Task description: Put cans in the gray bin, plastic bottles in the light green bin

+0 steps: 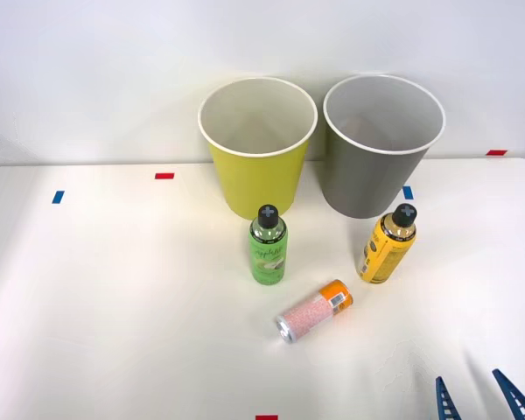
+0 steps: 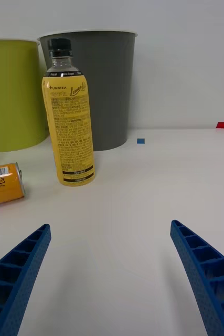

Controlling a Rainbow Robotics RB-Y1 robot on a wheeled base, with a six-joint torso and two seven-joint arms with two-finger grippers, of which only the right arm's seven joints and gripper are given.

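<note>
Broadly, the white worktop (image 1: 96, 297) carries two buckets standing side by side at its back, the light green bin (image 1: 257, 149) on the left and the gray bin (image 1: 382, 146) on the right, both showing bare pale insides. Before them stand two upright black-capped plastic bottles, the green bottle (image 1: 268, 246) near the lime bucket and the yellow bottle (image 1: 388, 244) near the gray one, and one can (image 1: 313, 311) lies on its side between and nearer. Lowest at the near right, the right tool (image 1: 477, 401) hovers with its blue fingers (image 2: 17, 273) spread wide, holding nothing.
</note>
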